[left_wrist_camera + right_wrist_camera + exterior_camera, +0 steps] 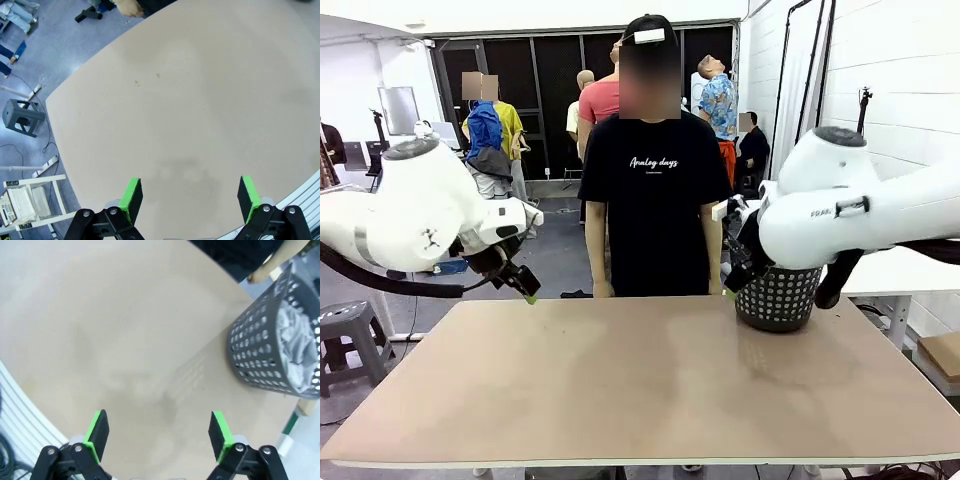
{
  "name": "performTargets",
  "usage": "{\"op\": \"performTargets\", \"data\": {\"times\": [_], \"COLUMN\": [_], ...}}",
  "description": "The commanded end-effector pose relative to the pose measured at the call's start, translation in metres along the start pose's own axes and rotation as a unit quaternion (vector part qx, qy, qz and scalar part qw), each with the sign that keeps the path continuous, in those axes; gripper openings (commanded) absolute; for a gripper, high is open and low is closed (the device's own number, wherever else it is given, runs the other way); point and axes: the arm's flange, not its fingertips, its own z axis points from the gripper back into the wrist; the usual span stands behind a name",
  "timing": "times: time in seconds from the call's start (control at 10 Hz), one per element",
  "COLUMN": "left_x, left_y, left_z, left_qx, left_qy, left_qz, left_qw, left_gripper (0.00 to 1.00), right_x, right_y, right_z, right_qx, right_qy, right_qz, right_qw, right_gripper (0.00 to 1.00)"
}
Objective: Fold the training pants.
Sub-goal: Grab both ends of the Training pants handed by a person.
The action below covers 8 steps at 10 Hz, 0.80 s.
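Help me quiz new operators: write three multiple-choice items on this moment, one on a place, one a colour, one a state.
1. Where are the training pants? A. draped over an arm B. bunched inside the basket C. in a person's hands
2. What colour are the gripper pads? A. red B. green C. blue
3. How are the left gripper and right gripper? A. both open, empty B. both shut C. left shut on cloth
Key: 1 B, grey cloth shows inside the basket; 2 B, green in both wrist views; 3 A, jaws wide apart over the table.
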Motion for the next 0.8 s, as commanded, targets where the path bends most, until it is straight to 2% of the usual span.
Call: {"op": "performTargets", "data": {"times": [0.0,0.3,0.5,0.7], "left_x": [-0.001,-0.004,0.000,0.000], "left_y": [-0.003,-0.012,-0.009,-0.009], "left_z": [0.019,0.058,0.054,0.054], "left_qx": [-0.008,0.017,0.011,0.011], "left_qy": [-0.023,-0.042,-0.042,-0.042], "left_qz": [0.006,-0.001,-0.008,-0.008], "left_qw": [1.000,0.999,0.999,0.999], "left_gripper": [1.00,1.00,1.00,1.00], "right_x": [0.001,0.004,0.009,0.005], "right_y": [-0.005,-0.001,-0.001,0.000], "right_z": [0.016,0.040,0.040,0.044], "right_qx": [0.003,-0.008,-0.035,-0.014], "right_qy": [-0.017,-0.031,-0.022,-0.036], "right_qz": [0.012,0.016,0.007,0.006], "right_qw": [1.000,0.999,0.999,0.999], "right_gripper": [1.00,1.00,1.00,1.00]}}
